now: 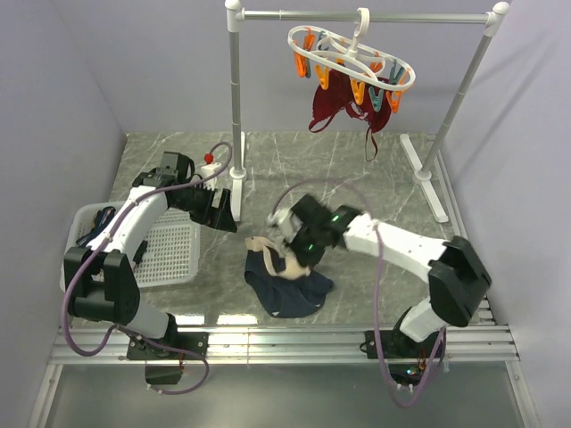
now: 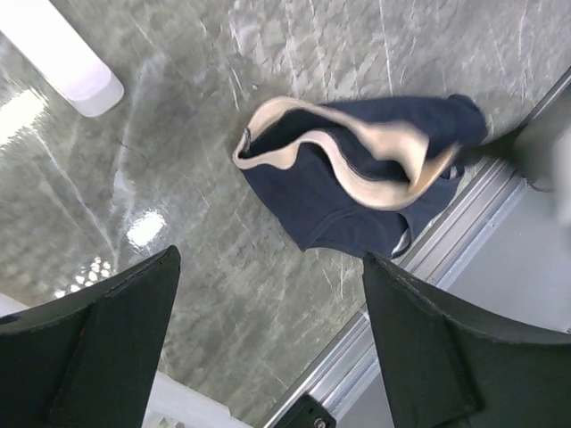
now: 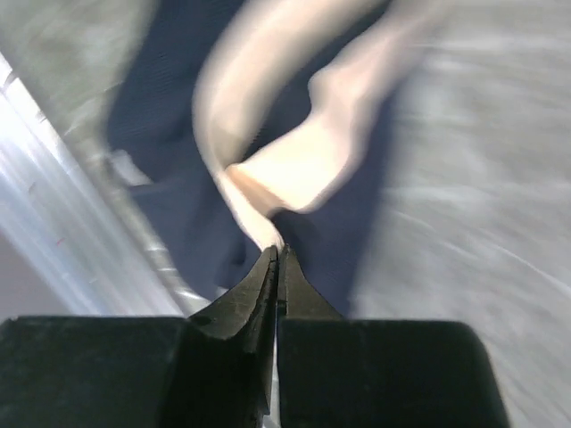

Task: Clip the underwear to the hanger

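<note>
Got my right gripper [image 3: 278, 257] pinched on the underwear [image 1: 287, 291] by its beige edge for hauling to the hanger [image 1: 352, 55], left gripper [image 2: 269, 260] hangs spread.

Top view looks down across the table [image 1: 357, 178]. Both wrist views share the underwear [image 2: 312, 201] beyond their fingers [image 2: 98, 348], the right closest.

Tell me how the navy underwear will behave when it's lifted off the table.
Probably floppy: the underwear lies crumpled, its beige band curling. Pinched at one edge by the right gripper, it will likely hang and sag. Seems light; may slip from so small a pinch.
</note>
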